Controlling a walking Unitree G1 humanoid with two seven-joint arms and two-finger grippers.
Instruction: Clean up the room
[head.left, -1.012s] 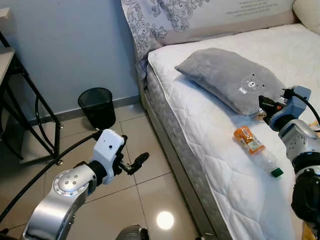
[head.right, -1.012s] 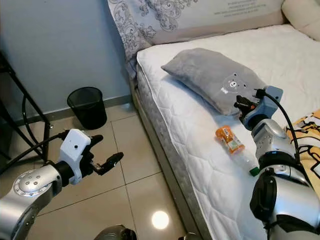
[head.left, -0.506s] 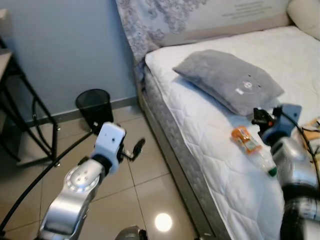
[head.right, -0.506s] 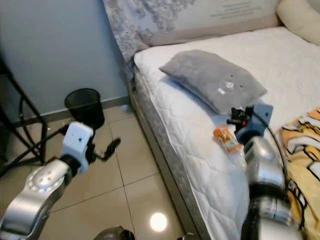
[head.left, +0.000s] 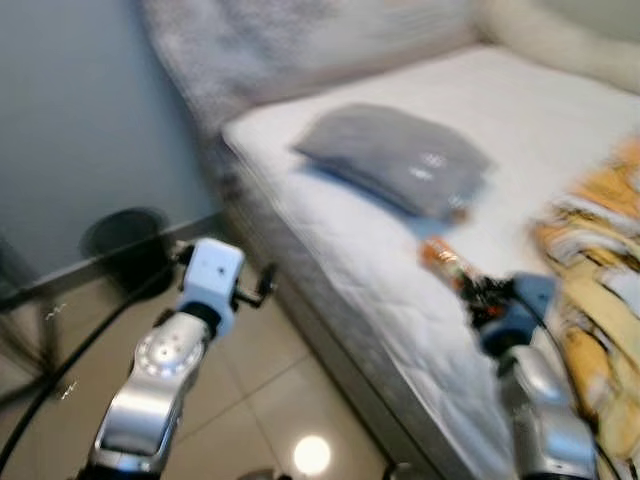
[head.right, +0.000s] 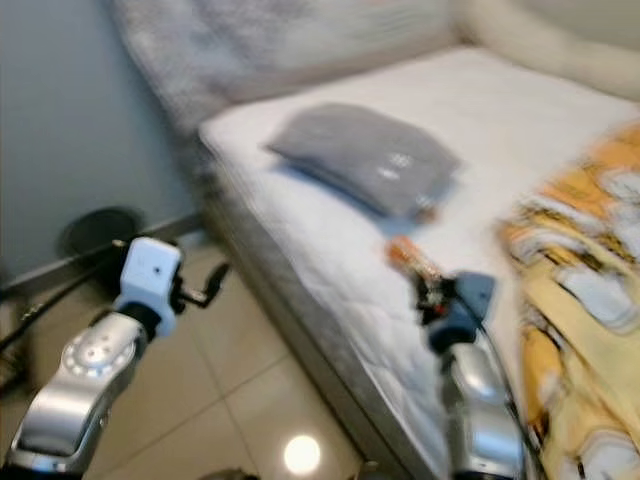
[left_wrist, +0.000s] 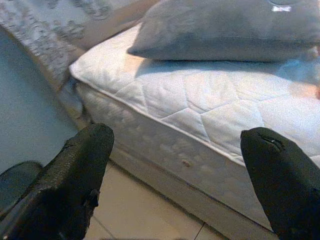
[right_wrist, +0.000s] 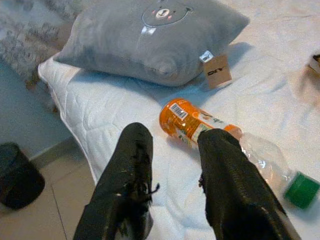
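A clear plastic bottle (right_wrist: 200, 125) with an orange label and a green cap lies on the white mattress (left_wrist: 200, 105), just in front of a grey pillow (right_wrist: 150, 40). My right gripper (right_wrist: 175, 145) hovers over the mattress just short of the bottle, open, its fingertips near the labelled end and nothing between them. In the blurred eye views the right gripper (head.left: 480, 295) sits just below the bottle (head.left: 440, 262). My left gripper (left_wrist: 175, 185) is open over the floor beside the bed, empty and pointing at the bed's side.
A black mesh bin (head.left: 125, 245) stands on the tiled floor by the blue wall. A yellow patterned blanket (head.left: 600, 280) covers the bed's right part. A black cable trails from my left arm. The bed's edge runs between the two arms.
The whole view has swung and blurred, so the camera moved. My right gripper has gone from beside the pillow to the near side of the bottle. My left arm has lifted a little.
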